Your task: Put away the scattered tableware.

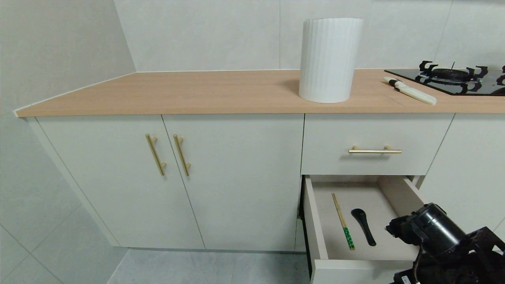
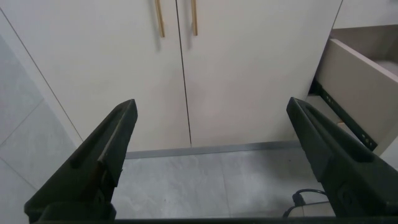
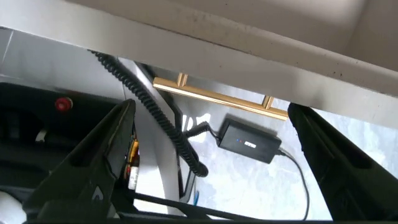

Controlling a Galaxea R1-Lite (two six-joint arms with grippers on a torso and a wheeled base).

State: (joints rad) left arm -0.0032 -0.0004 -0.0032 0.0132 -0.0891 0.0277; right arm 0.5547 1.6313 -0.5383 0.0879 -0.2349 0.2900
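Grey floor tiles lie in front of white cupboards. Low down, the left gripper hangs over this floor, facing two cupboard doors. Its fingers are spread wide and hold nothing. The right gripper is low too, on the robot's right side. Its fingers are also wide apart and empty, and it looks down at a gold handle on a white front. A small black box with a cord lies beyond it. Next comes the open drawer, pulled out from the cupboard. Inside it lie a pair of chopsticks and a black spoon, side by side but not touching. Above it is a shut drawer with its own gold handle. On top is the brown worktop. A tall white pot with ribbed sides stands upright on it. To the right of the pot, a white knife lies flat on the worktop, near a black stove in the far corner.
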